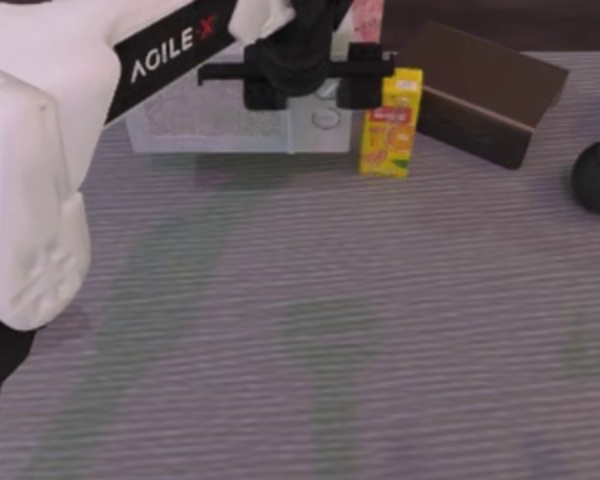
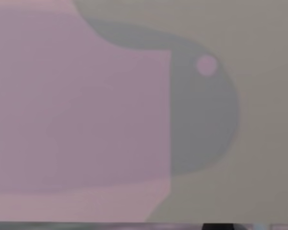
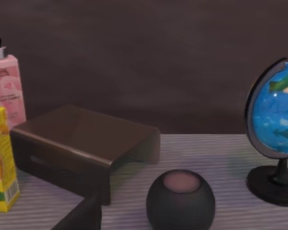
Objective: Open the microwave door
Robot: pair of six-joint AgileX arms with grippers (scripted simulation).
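Note:
The light-grey microwave [image 1: 230,130] stands at the back of the table, left of centre. Its door [image 1: 205,115] with the speckled mesh window lies flush with the front, and two silver knobs show on the panel beside it. My left gripper [image 1: 310,90] hangs over the oven's upper front, open, one finger over the door's right part and the other past the knob panel. The left wrist view is filled by a flat pale grey and pinkish surface [image 2: 230,143] seen from very close. My right gripper [image 3: 127,223] is parked out of the top view, open and holding nothing.
A yellow juice carton [image 1: 390,122] stands right against the microwave's right side, with a pink bottle [image 3: 7,86] behind it. A brown box [image 1: 490,95] lies farther right, then a dark round speaker [image 1: 598,175] and a globe [image 3: 278,120].

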